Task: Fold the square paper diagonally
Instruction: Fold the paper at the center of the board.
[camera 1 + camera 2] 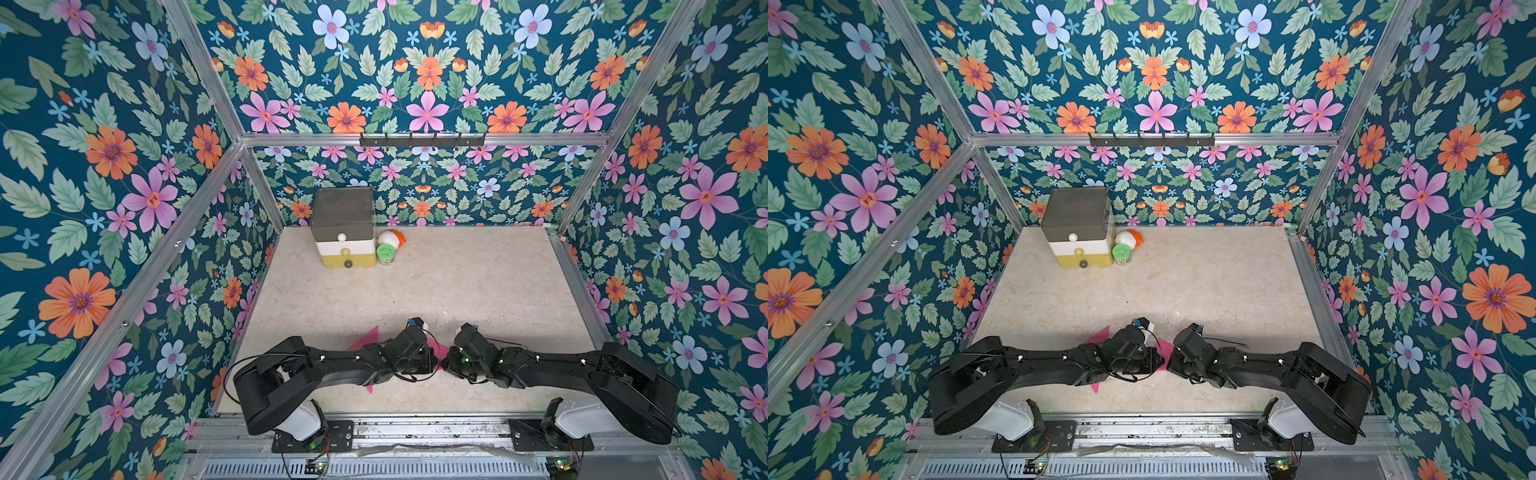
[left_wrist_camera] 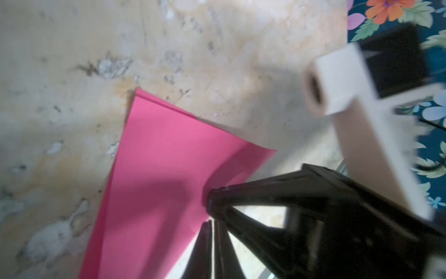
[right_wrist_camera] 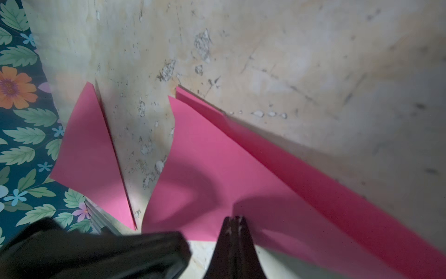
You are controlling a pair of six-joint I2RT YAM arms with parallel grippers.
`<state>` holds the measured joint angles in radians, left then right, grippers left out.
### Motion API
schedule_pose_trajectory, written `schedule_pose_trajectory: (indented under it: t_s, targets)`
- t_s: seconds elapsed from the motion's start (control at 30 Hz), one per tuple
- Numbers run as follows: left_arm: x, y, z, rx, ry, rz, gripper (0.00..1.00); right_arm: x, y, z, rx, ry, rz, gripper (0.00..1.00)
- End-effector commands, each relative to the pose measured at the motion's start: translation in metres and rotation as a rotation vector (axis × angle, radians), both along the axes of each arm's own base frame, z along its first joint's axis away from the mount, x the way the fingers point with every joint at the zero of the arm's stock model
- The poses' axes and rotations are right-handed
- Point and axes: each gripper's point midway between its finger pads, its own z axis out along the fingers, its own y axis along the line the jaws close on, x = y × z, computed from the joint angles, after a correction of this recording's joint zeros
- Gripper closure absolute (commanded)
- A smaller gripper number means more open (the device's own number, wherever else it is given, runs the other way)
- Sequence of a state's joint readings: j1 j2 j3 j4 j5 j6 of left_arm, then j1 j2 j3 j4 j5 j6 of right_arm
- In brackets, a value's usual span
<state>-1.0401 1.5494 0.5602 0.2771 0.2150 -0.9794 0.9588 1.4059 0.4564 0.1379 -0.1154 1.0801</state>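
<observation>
Right gripper (image 3: 235, 220): fingers pressed together, tips down on pink paper (image 3: 207, 154), apparently nothing pinched.
Left gripper (image 2: 212, 224): fingers together at paper's edge; cannot tell whether sheet caught between.
Paper: near front of table (image 1: 457, 282), under both wrists, doubled over, layers slightly offset.
Step, judged: pressing fold.
Next: sliding tips along crease without shifting layers.

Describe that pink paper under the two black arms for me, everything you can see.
The pink paper is a thin, matte, plain sheet, already folded over: two layers show, their edges slightly offset near a sharp corner. It lies on the beige table near the front, mostly hidden in both top views. It bows a little rather than lying flat. The right gripper, shut, rests its tip on it.
</observation>
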Motion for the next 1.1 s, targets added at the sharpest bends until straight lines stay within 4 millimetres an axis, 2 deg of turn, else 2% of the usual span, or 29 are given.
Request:
schedule_pose_trajectory:
  t_s: [0.0,0.17,0.33,0.63,0.83,0.9,0.93,1.07]
  targets:
    - [0.003,-0.009,0.002,-0.056,0.020,0.027,0.95,-0.003,-0.006,-0.002,-0.024,0.010,0.000,1.00]
    - [0.006,-0.001,-0.003,0.001,0.014,0.045,0.98,-0.004,-0.007,-0.007,-0.040,0.017,0.003,1.00]
    - [-0.008,0.013,-0.020,0.064,0.065,0.022,1.00,-0.005,-0.010,-0.009,-0.047,0.021,-0.006,1.00]
    - [-0.044,0.075,-0.062,0.257,0.150,0.003,1.00,-0.007,-0.014,-0.015,-0.062,0.031,-0.013,1.00]
    - [-0.054,0.102,-0.068,0.327,0.165,0.015,1.00,-0.008,-0.016,-0.020,-0.074,0.044,-0.016,1.00]
    - [-0.052,0.104,-0.057,0.328,0.136,0.011,1.00,-0.008,-0.016,-0.020,-0.077,0.043,-0.014,1.00]
    - [-0.047,0.098,-0.046,0.304,0.109,0.005,1.00,-0.008,-0.017,-0.020,-0.078,0.043,-0.016,1.00]
    - [-0.020,0.047,0.009,0.179,-0.017,-0.042,1.00,-0.009,-0.019,-0.020,-0.079,0.040,-0.020,1.00]
